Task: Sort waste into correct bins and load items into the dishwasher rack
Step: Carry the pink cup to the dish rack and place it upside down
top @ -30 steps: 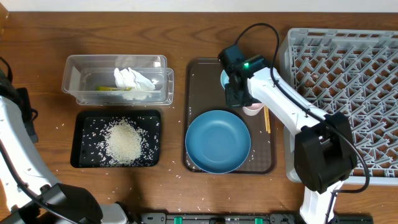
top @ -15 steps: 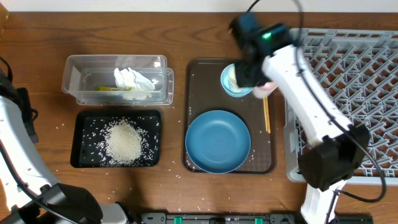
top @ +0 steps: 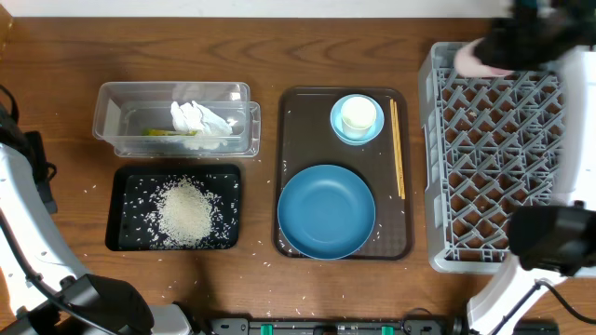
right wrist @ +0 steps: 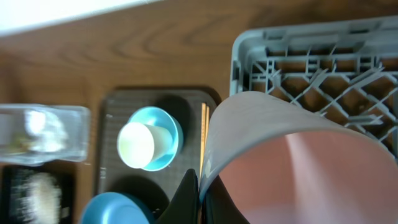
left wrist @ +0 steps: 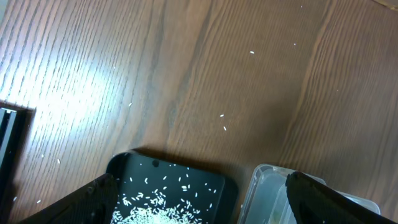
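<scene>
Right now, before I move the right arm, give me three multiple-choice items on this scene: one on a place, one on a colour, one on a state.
1. Where does the white cup stand?
A in the light-blue bowl
B on a shelf
C on a stack of plates

2. What colour is the tray under the rice pile?
A white
B black
C red

3. How do the jaws of the right gripper stand?
A open and empty
B shut on a spoon
C shut on the pink cup

Answers:
1 A: the overhead view shows the cup sitting inside the bowl.
2 B: the rice lies in a black tray.
3 C: the right wrist view shows the cup's wall pinched between them.
</scene>
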You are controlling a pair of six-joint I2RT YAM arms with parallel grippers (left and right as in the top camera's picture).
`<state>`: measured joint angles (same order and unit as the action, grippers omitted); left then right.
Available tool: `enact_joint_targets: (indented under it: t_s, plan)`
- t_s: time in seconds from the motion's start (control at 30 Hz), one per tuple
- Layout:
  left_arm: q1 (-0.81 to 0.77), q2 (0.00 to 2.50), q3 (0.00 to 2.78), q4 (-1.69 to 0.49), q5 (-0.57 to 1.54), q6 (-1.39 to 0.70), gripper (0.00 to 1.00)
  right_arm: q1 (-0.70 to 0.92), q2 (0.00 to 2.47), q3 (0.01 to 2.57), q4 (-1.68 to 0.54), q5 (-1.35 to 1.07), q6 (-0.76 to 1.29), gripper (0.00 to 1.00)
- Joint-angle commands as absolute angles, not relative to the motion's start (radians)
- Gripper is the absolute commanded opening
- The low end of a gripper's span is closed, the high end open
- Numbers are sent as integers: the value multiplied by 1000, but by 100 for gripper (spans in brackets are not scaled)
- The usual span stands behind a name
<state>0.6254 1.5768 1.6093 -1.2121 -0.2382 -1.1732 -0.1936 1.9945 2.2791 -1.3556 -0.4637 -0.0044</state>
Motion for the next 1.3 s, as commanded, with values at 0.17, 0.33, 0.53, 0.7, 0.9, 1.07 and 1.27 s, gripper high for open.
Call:
enact_joint_targets:
  t_s: [0.17, 0.33, 0.53, 0.7, 0.9, 1.07, 1.27]
  plan:
    - [627, 1579, 1607, -1219, -244, -1163, 89, -506, 1988, 2141, -1272, -941, -130, 1]
    - [627, 1579, 1607, -1219, -244, -1163, 89, -622, 1988, 1959, -1094, -1067, -129, 1]
    - [627, 1579, 1607, -1219, -244, -1163, 89, -719, 1988, 1743, -838, -1327, -128, 1]
    - [627, 1579, 1607, -1219, -244, -1163, 89, -774, 1988, 1632, -673, -1434, -128, 1]
    - [627, 1579, 1607, -1219, -244, -1163, 89, -775, 1996, 1533, -453, -1441, -55, 1]
    - [627, 1579, 1607, -1219, -244, -1163, 89, -767, 2038, 1511, -213, -1405, 182, 2]
    - [627, 1579, 1607, -1219, -244, -1163, 89, -749, 2110, 1511, -65, -1394, 340, 2]
